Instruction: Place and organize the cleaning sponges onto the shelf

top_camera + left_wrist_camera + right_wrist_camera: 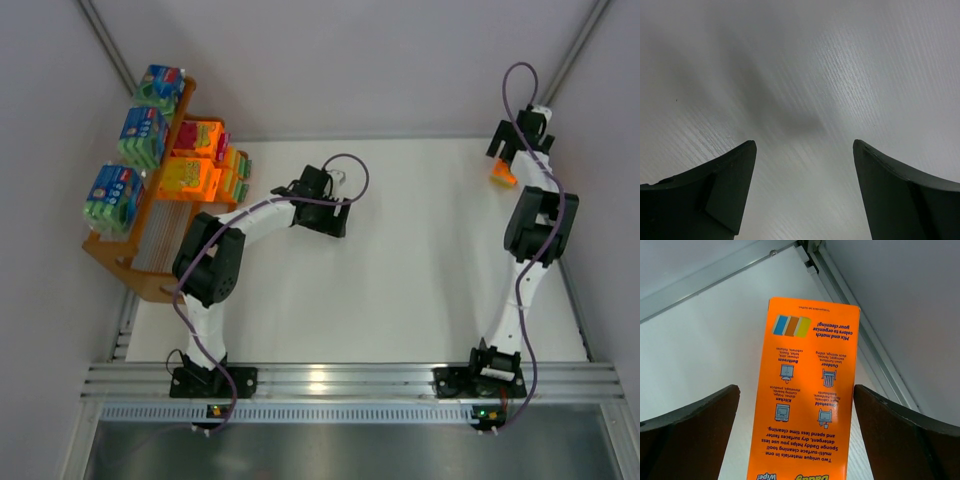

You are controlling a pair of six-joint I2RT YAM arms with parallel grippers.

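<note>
So the white counter point(400, 300) takes up most of the top view, and the orange stepped shelf point(125, 262) sits along its left edge, right up against the wall. The left arm point(215, 265) bends out from beside the shelf toward the middle of the counter, and the right arm point(540, 225) stretches up to the far right corner. Three blue-green packs point(143, 135) are lined up in a row on the shelf's top tier, with a bunch of orange packs point(187, 178) crowded together on the tier just below them. I can't get a solid count on those. One more orange pack point(805, 390) is way off in the far right corner of the counter, well apart from the shelf, printed back facing the right hand. The right hand point(795, 387) is right over it, spread wide with the pack sitting between the fingers point(690, 430) and a visible gap on one side, so nothing is gripped. The left hand point(804, 142) is also wide apart over bare counter, holding nothing.
</note>
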